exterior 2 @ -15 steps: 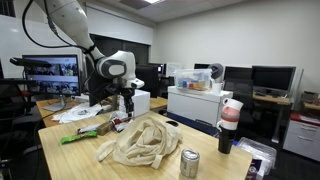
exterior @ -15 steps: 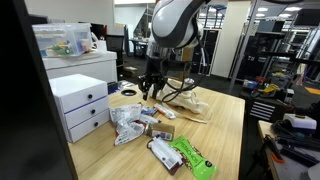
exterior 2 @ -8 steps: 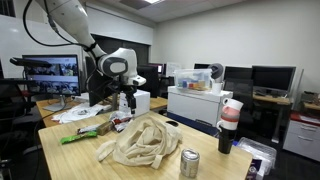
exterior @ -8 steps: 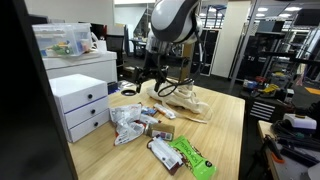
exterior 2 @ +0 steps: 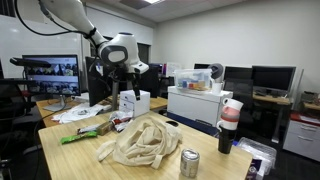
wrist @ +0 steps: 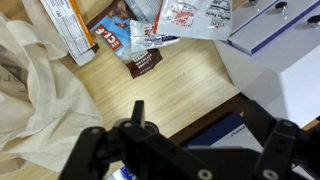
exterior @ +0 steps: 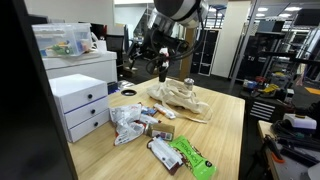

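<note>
Wooden office table, snack packets below, gripper higher than a second ago, jaws wide apart, empty

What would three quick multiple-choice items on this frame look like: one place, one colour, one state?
1. The cloth bag lies:
A on the floor
B on the wooden table
C on a shelf

2. The drawer unit is:
A black
B green
C white

3. The gripper is:
A open, holding nothing
B shut on the bag
C shut on a packet

Answers:
1 B, the bag sprawls on the tabletop in both exterior views.
2 C, its top and drawer fronts are plainly white.
3 A, the wrist view shows the jaws wide apart with nothing between them.
</note>
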Robot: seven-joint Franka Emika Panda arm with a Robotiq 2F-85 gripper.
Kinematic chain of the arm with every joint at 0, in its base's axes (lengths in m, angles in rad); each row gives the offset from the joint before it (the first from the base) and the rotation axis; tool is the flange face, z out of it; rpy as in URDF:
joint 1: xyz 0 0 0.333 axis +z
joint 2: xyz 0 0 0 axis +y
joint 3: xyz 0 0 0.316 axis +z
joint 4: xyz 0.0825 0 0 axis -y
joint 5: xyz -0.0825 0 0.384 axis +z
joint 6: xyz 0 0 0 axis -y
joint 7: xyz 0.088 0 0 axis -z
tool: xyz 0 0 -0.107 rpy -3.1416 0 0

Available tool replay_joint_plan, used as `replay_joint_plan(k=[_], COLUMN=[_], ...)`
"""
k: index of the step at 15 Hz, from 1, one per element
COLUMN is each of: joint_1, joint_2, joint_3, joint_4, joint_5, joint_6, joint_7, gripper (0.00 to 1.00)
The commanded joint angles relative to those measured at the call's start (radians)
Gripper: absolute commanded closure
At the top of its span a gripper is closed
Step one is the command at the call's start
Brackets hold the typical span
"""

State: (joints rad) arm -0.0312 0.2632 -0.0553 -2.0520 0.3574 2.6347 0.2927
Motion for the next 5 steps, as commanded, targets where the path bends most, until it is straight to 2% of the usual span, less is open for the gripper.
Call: replay_joint_plan(k=[1,5], joint_1=[-0.007,-0.007], joint_2=[-0.001,-0.001], joint_3=[0.007,0.008], joint_4=[-0.001,-0.006], joint_5=[-0.006,-0.006], joint_6=[-0.001,0.003], joint_7=[0.006,0.006], gripper=[0.00,0.00])
